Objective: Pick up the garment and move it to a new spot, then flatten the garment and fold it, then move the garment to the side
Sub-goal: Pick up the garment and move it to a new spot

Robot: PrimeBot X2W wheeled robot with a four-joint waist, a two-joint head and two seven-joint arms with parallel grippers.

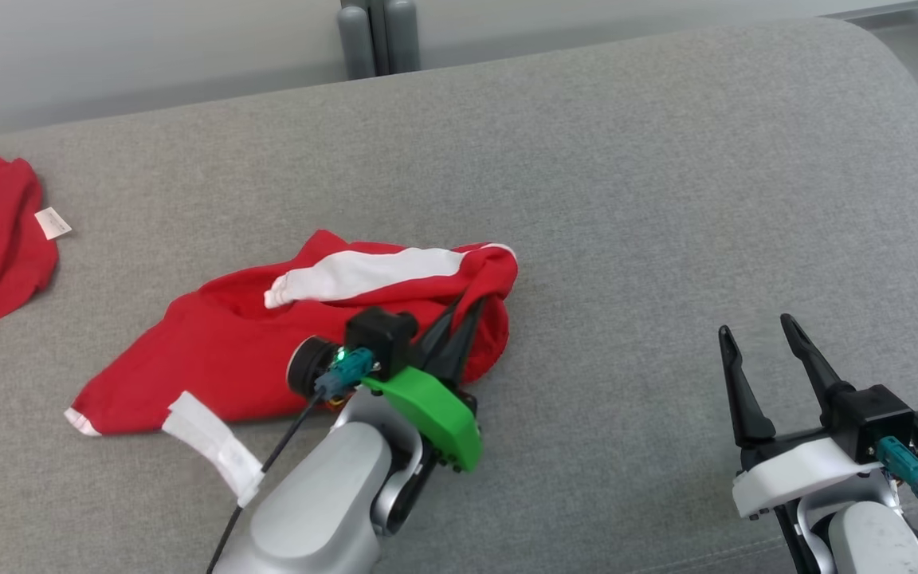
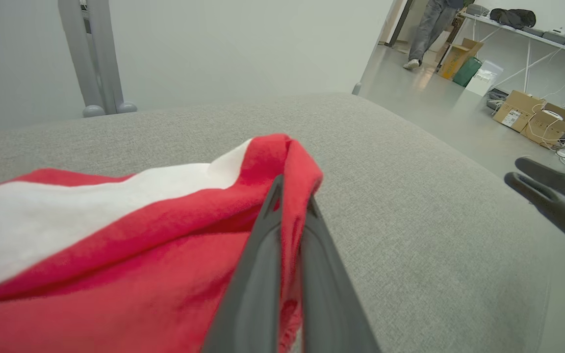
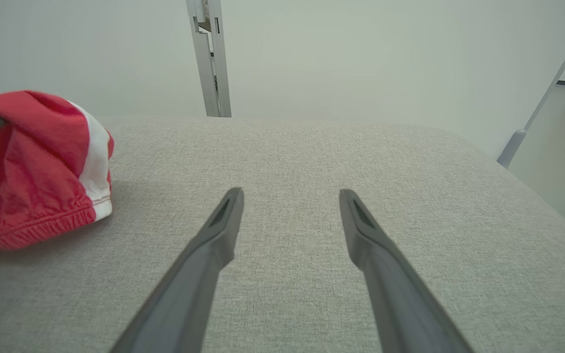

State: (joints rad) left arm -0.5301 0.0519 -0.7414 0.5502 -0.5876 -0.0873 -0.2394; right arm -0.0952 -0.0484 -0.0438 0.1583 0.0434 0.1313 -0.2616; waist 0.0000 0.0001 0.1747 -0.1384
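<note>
the red garment [image 1: 252, 351], soft with a white stripe, lies bunched up on the fuzzy grey counter [image 1: 626, 199]. the left tool [image 1: 467, 307] is pinched tight on a fold of its cloth. the right tool [image 1: 755, 323] is wide, holding nothing, well apart. i think this is the pick-up step; moving, flattening and folding are all left.
</note>
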